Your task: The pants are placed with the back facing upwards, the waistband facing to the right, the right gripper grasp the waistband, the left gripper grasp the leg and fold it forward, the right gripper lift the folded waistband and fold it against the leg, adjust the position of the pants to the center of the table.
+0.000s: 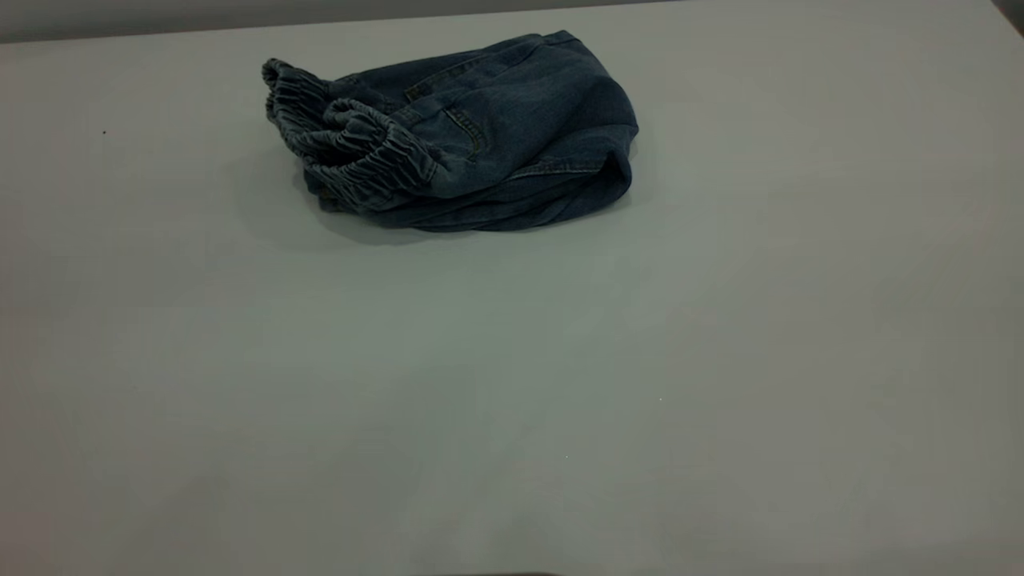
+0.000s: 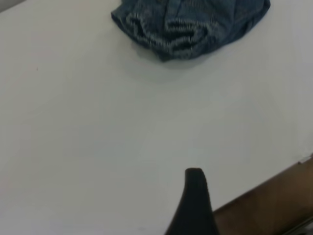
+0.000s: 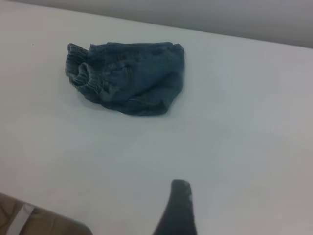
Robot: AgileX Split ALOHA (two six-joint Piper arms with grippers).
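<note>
From my station I take the pants [image 1: 464,136] as my landmark and read the scene from left to right. To the left of the pants the table [image 1: 512,384] is bare, and no arm stands there in the exterior view. The left gripper [image 2: 193,205] shows only one dark finger in its own wrist view, well apart from the pants; whether it is released or clenched I cannot tell. The pants themselves lie as a compact folded bundle on the far part of the table, a little left of the middle, with the elastic waistband [image 1: 344,144] turned to the left side and a back pocket on top. To the right of the pants the table is again free. The right gripper [image 3: 178,208] also shows one finger only, far from the pants, holding nothing that I can see; its state I cannot tell. I judge both folds done, and only the centring looks left, if anything.
</note>
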